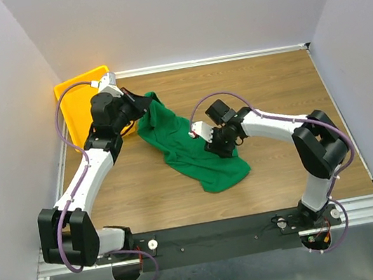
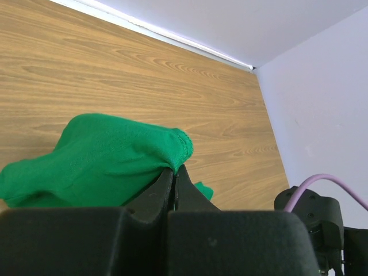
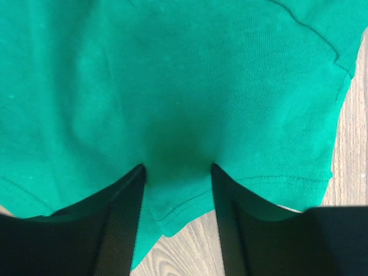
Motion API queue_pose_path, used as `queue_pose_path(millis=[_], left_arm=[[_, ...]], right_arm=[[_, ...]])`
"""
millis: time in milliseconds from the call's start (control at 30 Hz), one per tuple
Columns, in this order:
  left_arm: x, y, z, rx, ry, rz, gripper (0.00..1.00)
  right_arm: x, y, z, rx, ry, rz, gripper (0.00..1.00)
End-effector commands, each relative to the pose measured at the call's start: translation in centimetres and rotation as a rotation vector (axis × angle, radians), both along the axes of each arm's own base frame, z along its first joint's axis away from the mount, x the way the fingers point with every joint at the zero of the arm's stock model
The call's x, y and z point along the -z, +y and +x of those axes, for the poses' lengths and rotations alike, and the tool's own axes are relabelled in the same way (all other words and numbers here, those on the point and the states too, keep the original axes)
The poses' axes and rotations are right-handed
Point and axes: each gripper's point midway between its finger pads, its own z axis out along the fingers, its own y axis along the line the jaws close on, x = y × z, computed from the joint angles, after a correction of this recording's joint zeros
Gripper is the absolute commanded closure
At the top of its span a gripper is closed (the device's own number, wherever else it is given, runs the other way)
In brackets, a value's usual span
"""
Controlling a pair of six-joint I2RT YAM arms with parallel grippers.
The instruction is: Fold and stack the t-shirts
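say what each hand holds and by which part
Left hand pinches the t-shirt at a bunched edge. Right hand straddles cloth near a hem, not gripping yet.

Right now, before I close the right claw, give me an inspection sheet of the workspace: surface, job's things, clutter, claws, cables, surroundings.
Surface: brown wood-grain table, no spills seen.
Job's things: one dark green cloth t-shirt, bunched and unfolded, mid-table.
Clutter: nothing seen; a yellow plastic tray sits in the far left corner.
Grippers: left claw shut on an edge of the t-shirt; right claw open, fingers astride a fold of it.
Cables: purple cables loop along both arms; no snag visible.
Surroundings: pale walls on three sides; metal rail along the near edge.
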Motion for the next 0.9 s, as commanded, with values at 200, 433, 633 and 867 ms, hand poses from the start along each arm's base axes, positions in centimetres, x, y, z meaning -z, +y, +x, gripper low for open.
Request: queue_pose_path(millis=[200,433,633,867], left_arm=[[-1.6,0.3,-0.6,0.016,-0.049,-0.015,1.0],[-1.8,0.3,-0.8,0.022,-0.055,-0.015,1.0],[-2.5,0.2,-1.0,0.041,-0.074,0.001,1.0],[-2.8,1.8,0.3,-0.044,-0.058,0.004,1.0]], right_arm=[[-2.2,-0.2,1.3,0.075,-0.085,0.012,0.66],[-5.2,0.3,1.3,0.098,-0.131,0.079,0.89],[-7.4,0.1,2.8,0.112,-0.203,0.079,0.99],[-19.1,-2.3,19.3,0.32,-0.507,0.239,0.99]])
